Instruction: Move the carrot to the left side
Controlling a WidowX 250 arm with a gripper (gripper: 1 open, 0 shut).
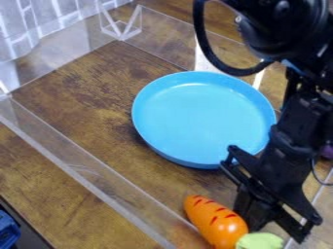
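the robot arm [279, 92] is glossy black, with rounded joints, a looping black cable [205, 44] and dark, angular, ridged fingers [267, 209].

A round blue plate [203, 119] lies flat on the brown wood-grained tabletop [65, 83], in the middle of the view. Clear plastic walls [92, 156] bound the surface; one runs diagonally from the left edge down toward the bottom. At the upper left, a whitish, ribbed object [39, 21] stands beyond the clear barrier. A blue item [8, 230], cut off by the frame, sits in the lower left corner. Behind the plate, a white strip [204, 58] shows, partly hidden.
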